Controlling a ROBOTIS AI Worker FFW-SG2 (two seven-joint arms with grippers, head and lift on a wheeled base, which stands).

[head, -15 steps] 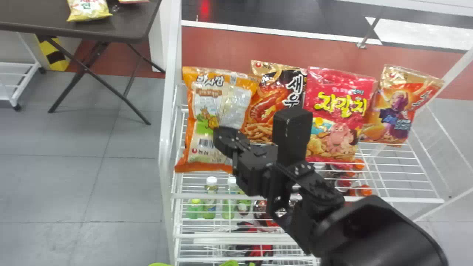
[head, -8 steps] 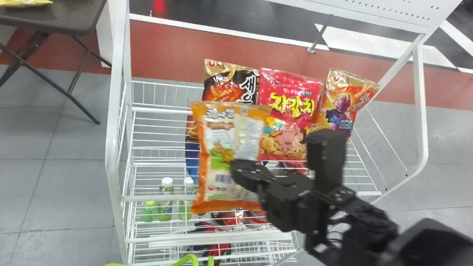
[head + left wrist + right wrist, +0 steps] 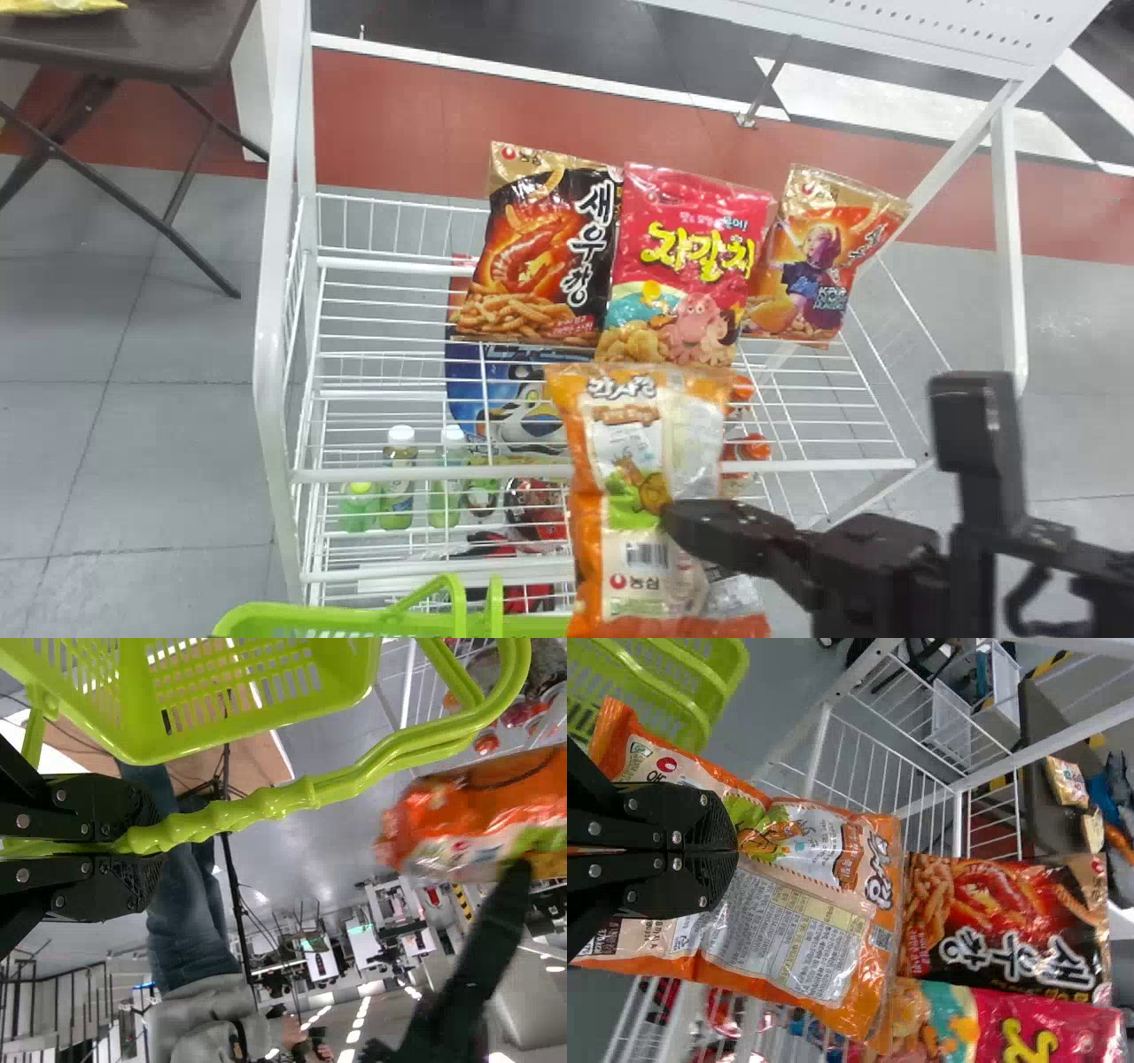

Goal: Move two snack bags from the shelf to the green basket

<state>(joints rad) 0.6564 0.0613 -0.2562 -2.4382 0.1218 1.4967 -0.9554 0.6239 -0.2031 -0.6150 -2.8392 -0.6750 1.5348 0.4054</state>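
Snack bag [image 3: 625, 509] clamped in right pincer [image 3: 675, 518], jutting past tip.

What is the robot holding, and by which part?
The right gripper pinches the orange snack bag near its middle; the left gripper holds the green basket by its handle.

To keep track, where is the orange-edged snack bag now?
Low in the head view, just right of centre, the bag is in the right gripper, with the green basket to its left.
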